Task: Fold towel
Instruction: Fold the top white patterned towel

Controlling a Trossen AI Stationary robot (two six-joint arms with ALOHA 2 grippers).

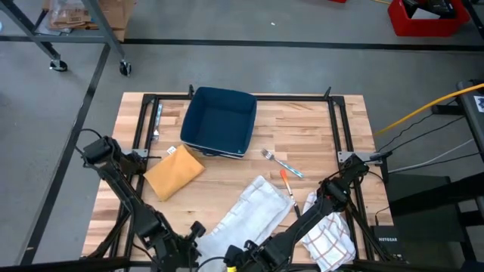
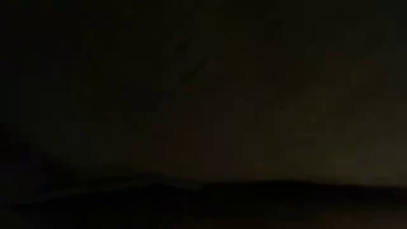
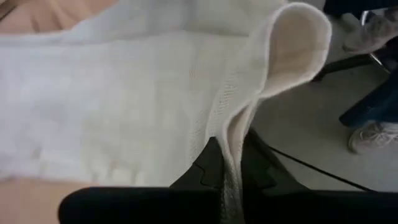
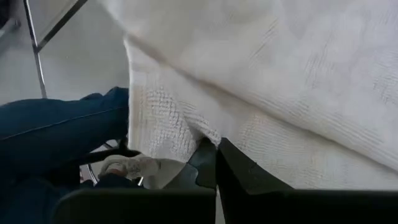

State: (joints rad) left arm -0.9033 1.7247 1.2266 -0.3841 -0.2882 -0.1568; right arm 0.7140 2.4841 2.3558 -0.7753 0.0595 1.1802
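A white textured towel (image 1: 251,210) lies on the wooden table, running from its middle to the near edge. My left gripper (image 1: 197,238) and my right gripper (image 1: 240,258) are both at the towel's near end, close together, each shut on the cloth. The left wrist view shows the towel (image 3: 124,106) spread ahead, with a raised fold at the fingers. The right wrist view shows the towel (image 4: 292,81) hanging over the table's near edge. The low view is dark and shows nothing. My left gripper pinches a raised fold of the towel's edge (image 3: 239,124) between its two fingers, the cloth doubled over into a loop above them. The rest of the towel lies slack on the table beyond. My right gripper pinches the towel's edge (image 4: 202,134) between its two fingers, near a corner. One layer or several, I cannot tell. The cloth beyond the fingers lies slack and creased.
A dark blue bin (image 1: 220,121) stands at the far middle and a yellow padded envelope lies to its near left. A fork (image 1: 281,162) and an orange pen (image 1: 287,185) lie beside the towel. A checked cloth (image 1: 330,238) lies at the near right. A person's legs (image 4: 56,134) are beyond the near edge.
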